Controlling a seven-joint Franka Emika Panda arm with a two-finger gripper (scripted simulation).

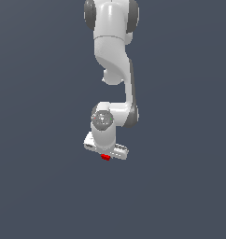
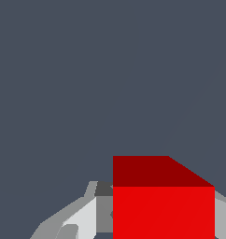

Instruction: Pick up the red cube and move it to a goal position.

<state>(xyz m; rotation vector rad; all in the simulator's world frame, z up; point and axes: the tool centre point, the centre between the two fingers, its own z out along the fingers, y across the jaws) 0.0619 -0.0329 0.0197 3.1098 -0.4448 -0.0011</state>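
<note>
- In your exterior view, the white arm (image 1: 112, 56) comes down from the top of the frame, and its hand (image 1: 105, 154) points downward near the middle.
- You can see the red cube (image 1: 105, 157) as a small red patch right at the underside of the hand, between the fingertips.
- In your wrist view, the red cube (image 2: 163, 205) fills the lower part of the frame, with one bright face and one darker face showing.
- A pale grey finger (image 2: 82, 217) sits against one side of the cube, and a sliver of another shows at the opposite side, so the hand is pinching the cube.
- The plain dark grey tabletop (image 1: 40, 186) fills the rest of both views; you cannot tell from them whether the cube touches it.
</note>
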